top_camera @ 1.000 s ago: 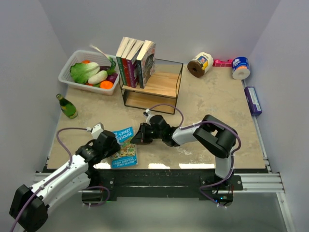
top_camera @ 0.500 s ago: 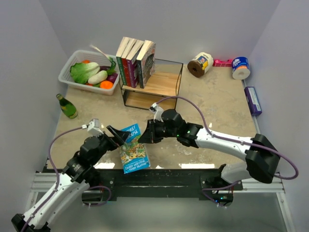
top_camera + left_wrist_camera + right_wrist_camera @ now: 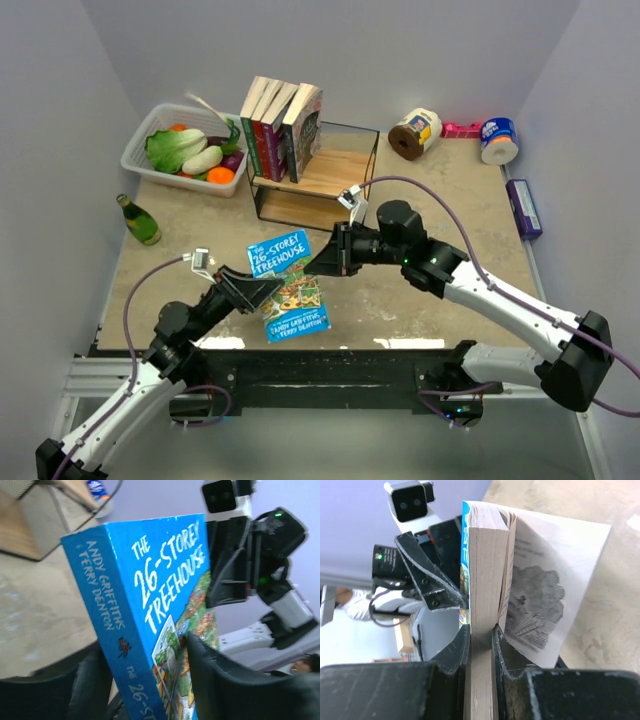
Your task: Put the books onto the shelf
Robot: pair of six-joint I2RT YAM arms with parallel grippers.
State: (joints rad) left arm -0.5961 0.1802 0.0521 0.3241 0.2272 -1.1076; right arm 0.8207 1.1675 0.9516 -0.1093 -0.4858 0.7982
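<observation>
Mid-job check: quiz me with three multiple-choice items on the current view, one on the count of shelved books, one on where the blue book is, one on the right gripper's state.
1. How many books stand on the shelf? A two; B six; C four.
2. Where is the blue Treehouse book? A on the shelf; B lifted between the left gripper and right gripper, over the table; C flat on the table.
3. The right gripper is: A shut on the blue Treehouse book; B wide open; C out of view.
Key: C, four lean together there; B, the top view shows it tilted between both arms; A, its wrist view shows fingers pinching the pages.
</observation>
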